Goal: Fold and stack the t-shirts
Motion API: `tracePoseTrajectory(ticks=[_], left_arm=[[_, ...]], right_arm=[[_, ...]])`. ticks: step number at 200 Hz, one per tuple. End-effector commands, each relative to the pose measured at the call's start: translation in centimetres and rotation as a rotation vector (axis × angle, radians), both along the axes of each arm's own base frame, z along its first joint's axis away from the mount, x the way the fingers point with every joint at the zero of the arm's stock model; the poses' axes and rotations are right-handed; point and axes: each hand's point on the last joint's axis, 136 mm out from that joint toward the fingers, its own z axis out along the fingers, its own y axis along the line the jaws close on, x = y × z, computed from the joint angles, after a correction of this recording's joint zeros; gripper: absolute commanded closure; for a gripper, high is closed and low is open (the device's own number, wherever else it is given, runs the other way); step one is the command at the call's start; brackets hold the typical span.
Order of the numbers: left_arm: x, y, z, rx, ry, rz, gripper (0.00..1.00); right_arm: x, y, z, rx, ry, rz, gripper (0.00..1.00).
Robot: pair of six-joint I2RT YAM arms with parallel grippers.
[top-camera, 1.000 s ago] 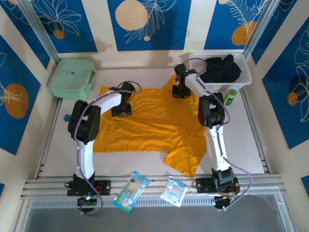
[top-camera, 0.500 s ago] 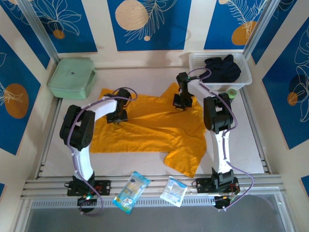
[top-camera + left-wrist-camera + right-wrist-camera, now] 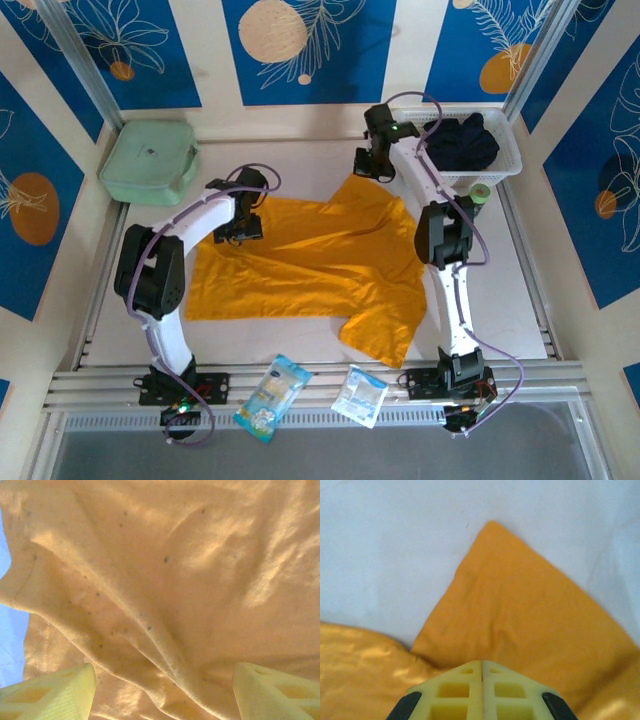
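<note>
— What lies on the tabletop [image 3: 300, 160]?

— An orange-yellow t-shirt [image 3: 310, 260], spread flat across the middle, one sleeve pointing to the far side and the other toward the near edge.

— And around it?

— A white basket [image 3: 400, 122] of dark cloth at the far right corner and a mint-green case [image 3: 150, 160] at the far left, both apart from the shirt.

— The left gripper [image 3: 162, 672]?

— Down over the shirt's far left part, fingers [image 3: 55, 695] wide apart with a ridge of cloth between them, nothing clamped.

— The right gripper [image 3: 481, 665]?

— Fingers pressed together, empty above the far sleeve.
</note>
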Motion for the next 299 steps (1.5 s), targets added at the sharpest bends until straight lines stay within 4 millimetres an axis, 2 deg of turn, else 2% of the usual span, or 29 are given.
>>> tracePoseTrajectory(ticks=[1, 33, 93, 126, 151, 190, 216, 251, 299], left_arm=[[-0.5, 0.8, 1.1, 0.023, 0.011, -0.004, 0.28], [-0.6, 0.9, 1.0, 0.031, 0.014, -0.006, 0.27], [-0.5, 0.9, 0.3, 0.031, 0.025, -0.004, 0.27], [-0.9, 1.0, -0.4, 0.036, 0.045, -0.007, 0.27], [-1.6, 1.2, -1.2, 0.041, 0.067, -0.005, 0.27], [-2.9, 1.5, -2.2, 0.044, 0.101, 0.003, 0.27], [-3.7, 2.2, -3.1, 0.066, 0.128, 0.015, 0.27], [-5.4, 1.8, -5.5, 0.026, 0.183, 0.028, 0.27], [-9.5, 1.3, -7.6, -0.007, 0.234, 0.035, 0.28]], right_arm=[[-1.4, -0.3, -6.7, -0.090, 0.154, 0.081, 1.00], [-0.7, 0.0, -8.3, -0.113, 0.143, 0.111, 1.00], [-1.5, 0.1, -11.7, -0.084, 0.242, 0.021, 1.00], [-0.6, -0.1, -13.2, -0.068, 0.248, -0.051, 1.00], [0.5, -1.3, -14.2, -0.047, 0.244, -0.148, 1.00], [2.1, -4.7, -13.7, -0.006, 0.230, -0.349, 1.00], [2.3, -5.5, -13.6, 0.025, 0.239, -0.417, 1.00], [2.2, -5.0, -13.5, 0.037, 0.241, -0.419, 1.00], [1.8, -2.9, -13.3, 0.051, 0.246, -0.357, 1.00]])
